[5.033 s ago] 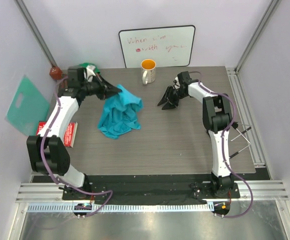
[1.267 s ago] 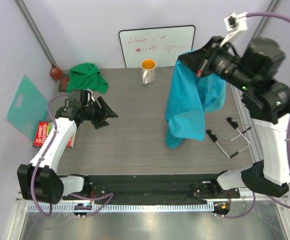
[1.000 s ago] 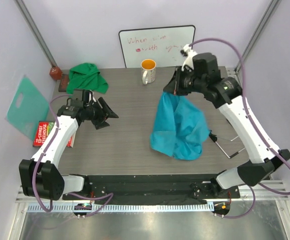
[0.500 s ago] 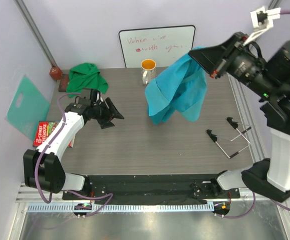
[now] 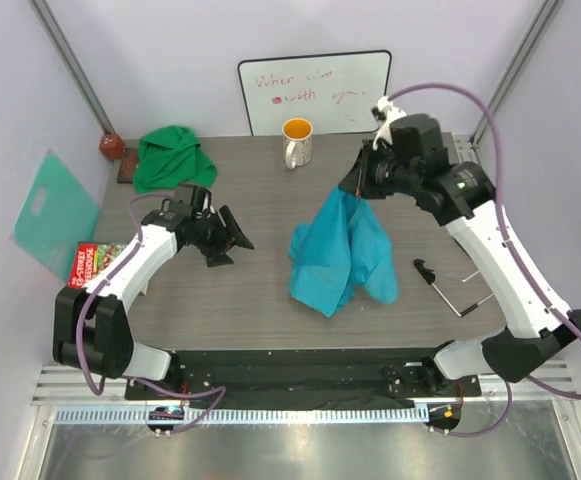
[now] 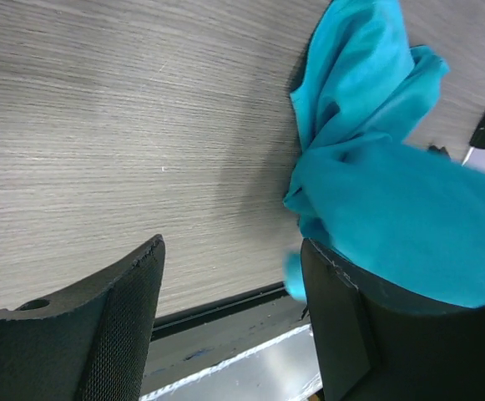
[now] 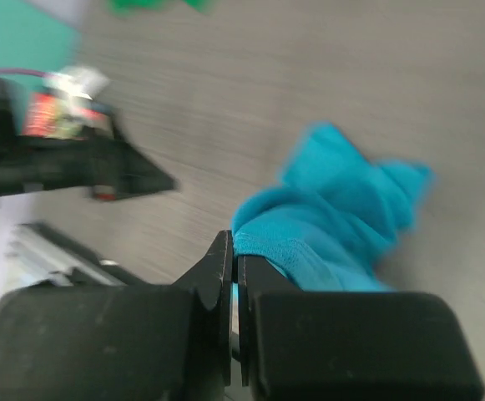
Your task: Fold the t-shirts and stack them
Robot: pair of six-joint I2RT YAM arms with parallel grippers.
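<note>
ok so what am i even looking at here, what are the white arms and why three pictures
These are two robot arms bolted at the near edge of a table. The big picture looks down from above; the other two come from a small camera on each wrist. The right gripper is shut on a turquoise t-shirt that hangs from it over the table. The left gripper is open and holds nothing. Also there: a green t-shirt bunched at the back left, a white mug, and a whiteboard against the back wall.
</note>
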